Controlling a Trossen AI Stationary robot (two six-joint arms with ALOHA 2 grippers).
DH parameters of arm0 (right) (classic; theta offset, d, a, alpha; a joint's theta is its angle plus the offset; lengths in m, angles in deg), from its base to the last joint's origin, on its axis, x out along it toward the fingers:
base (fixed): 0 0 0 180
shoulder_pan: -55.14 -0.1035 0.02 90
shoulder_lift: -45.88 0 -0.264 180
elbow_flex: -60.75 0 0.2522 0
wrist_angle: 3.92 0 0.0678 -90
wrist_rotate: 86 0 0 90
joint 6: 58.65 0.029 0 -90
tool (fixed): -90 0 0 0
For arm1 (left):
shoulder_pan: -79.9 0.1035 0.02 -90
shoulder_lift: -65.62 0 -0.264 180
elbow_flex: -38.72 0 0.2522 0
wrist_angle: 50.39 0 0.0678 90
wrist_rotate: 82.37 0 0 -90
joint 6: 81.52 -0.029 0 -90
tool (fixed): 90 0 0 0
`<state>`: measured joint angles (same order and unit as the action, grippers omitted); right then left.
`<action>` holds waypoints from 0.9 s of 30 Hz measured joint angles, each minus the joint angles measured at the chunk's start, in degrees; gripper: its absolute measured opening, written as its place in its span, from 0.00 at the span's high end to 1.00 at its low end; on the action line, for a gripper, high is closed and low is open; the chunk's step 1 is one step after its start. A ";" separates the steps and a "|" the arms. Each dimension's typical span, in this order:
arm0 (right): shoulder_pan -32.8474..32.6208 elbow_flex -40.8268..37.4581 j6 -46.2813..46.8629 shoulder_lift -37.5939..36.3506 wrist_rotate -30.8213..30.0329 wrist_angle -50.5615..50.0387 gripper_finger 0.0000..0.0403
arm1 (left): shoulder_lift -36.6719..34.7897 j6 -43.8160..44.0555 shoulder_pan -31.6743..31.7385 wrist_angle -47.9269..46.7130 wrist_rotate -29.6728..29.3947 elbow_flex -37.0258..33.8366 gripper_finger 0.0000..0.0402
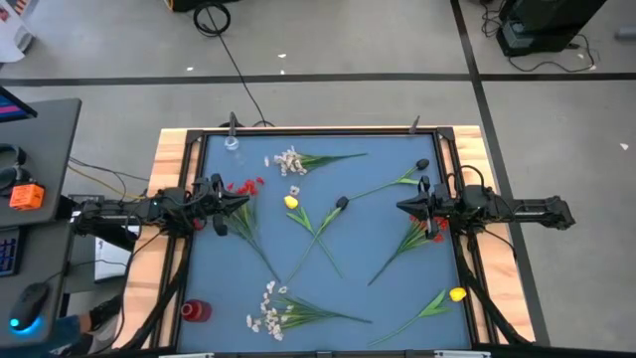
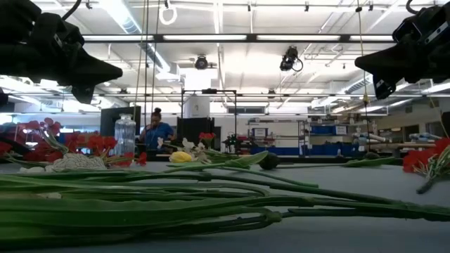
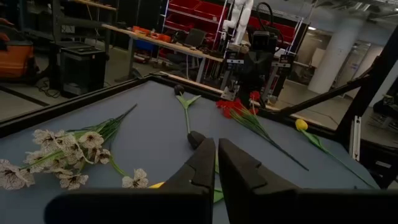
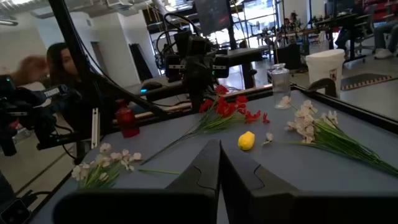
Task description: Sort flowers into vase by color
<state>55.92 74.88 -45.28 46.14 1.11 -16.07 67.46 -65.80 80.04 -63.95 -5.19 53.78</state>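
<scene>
Green stems (image 2: 211, 204) sprawl nearest, crossing mid-table. Left gripper (image 1: 241, 203) and right gripper (image 1: 401, 207) hover narrow, holding nothing. Flowers lie scattered; clear vase (image 1: 232, 142) far left, red vase (image 1: 196, 310) near left. Risk: crossed stems drag neighbours when 1 lifts.

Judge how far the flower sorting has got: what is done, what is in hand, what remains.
Done: nothing visibly; the clear vase and red vase hold no flowers. In hand: nothing; the left claw and right claw hover shut and empty at the table's sides. Left: everything. The red sprigs, white sprigs, yellow buds and dark buds lie loose on the blue mat.
</scene>
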 joint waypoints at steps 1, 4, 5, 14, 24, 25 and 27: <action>0.01 0.01 0.01 0.00 -0.02 0.00 0.95 | 0.01 0.00 0.01 0.01 0.00 0.00 0.93; 0.01 0.00 0.00 0.01 -0.01 0.00 0.95 | 0.01 0.00 0.01 0.01 0.00 0.00 0.93; 0.02 0.01 0.00 0.02 0.00 0.00 0.95 | 0.00 0.00 0.02 0.02 0.00 0.01 0.93; 0.02 0.01 0.02 0.02 -0.02 0.00 0.95 | 0.00 0.02 0.00 0.00 0.00 0.02 0.93; 0.00 0.01 0.00 0.01 -0.02 0.00 0.95 | 0.00 0.24 0.00 1.29 -0.30 -0.15 0.93; 0.01 0.01 0.00 0.01 0.00 0.00 0.95 | 0.02 0.26 0.00 1.88 -0.37 -0.16 0.93; 0.00 -0.01 0.00 -0.01 0.00 0.00 0.95 | -0.02 0.24 0.00 2.94 -0.38 -0.16 0.93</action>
<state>55.93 74.87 -45.28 46.14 1.11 -16.07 67.44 -65.56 80.04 -61.00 -5.56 53.63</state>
